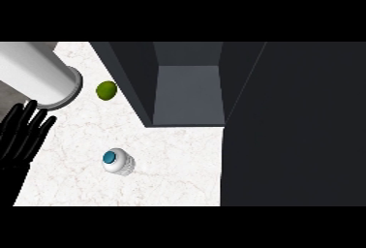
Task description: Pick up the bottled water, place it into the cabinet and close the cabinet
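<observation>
Nearest, left of centre on the white counter (79, 189): bottled water (115, 161), upright, blue cap up, touched by nothing. Just beyond it, at the far left edge of view: left hand (22, 138), fingers straight and spread, pointing away, holding nothing, apart from the bottle. Right hand nowhere in view. Farther on, right of the bottle: cabinet (134, 72), open, dark inside, no contents visible. Along its right side, a broad dark panel (293, 126), probably the open door. Farther left, beside the cabinet's left wall: small green fruit (106, 90). Farthest left: pale cylinder (36, 72), identity unclear.

Nothing of the task done yet, judging by this layout. Likely troubles from here:
- a tall narrow bottle tipped by straight fingers arriving from the side, then rolling toward the near edge
- a bottle seized high at the cap, swinging and clipping the cabinet's front lip or left wall on the way in
- the fruit nudged by a wide sweep
- a bottle set too close to the opening, blocking the door from shutting
</observation>
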Controlling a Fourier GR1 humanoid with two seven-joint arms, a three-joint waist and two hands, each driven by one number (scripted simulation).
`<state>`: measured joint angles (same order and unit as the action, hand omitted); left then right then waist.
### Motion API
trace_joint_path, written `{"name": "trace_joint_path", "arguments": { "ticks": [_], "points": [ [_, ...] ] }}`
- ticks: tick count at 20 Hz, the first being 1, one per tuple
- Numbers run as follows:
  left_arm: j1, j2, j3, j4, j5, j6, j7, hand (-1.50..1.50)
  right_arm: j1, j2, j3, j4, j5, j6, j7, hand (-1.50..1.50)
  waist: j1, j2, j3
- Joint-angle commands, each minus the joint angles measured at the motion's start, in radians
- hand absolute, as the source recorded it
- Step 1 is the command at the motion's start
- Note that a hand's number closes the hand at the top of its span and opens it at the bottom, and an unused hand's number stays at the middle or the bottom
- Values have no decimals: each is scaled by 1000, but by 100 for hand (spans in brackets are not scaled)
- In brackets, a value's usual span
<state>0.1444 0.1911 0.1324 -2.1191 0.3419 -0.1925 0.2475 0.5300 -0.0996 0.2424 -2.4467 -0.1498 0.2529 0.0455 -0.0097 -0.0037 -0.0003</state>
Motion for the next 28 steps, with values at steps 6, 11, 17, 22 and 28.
{"name": "trace_joint_path", "arguments": {
  "ticks": [6, 11, 17, 22, 28],
  "points": [
    [9, -15, 5, 218, -63, -52, -92, -150, 209, -40, 37, -206, 8, 39, -38, -150, -12, 0, 0],
    [35, -10, 20, 389, -77, -125, -192, -150, 273, -42, 54, -184, 31, 46, -112, -150, -11, 0, -1],
    [-60, -70, -13, 647, -114, -126, -274, -150, 336, -72, 74, -242, 35, 61, -129, -150, -17, 2, -1],
    [-153, -62, 10, 881, -187, -133, -432, -150, 336, -66, 103, -223, 87, 46, -154, -150, -12, 4, -2],
    [-194, -54, 16, 1155, -223, -217, -641, -150, 442, -64, 188, -181, 157, 57, -276, -150, -24, 2, -3]
  ]
}}
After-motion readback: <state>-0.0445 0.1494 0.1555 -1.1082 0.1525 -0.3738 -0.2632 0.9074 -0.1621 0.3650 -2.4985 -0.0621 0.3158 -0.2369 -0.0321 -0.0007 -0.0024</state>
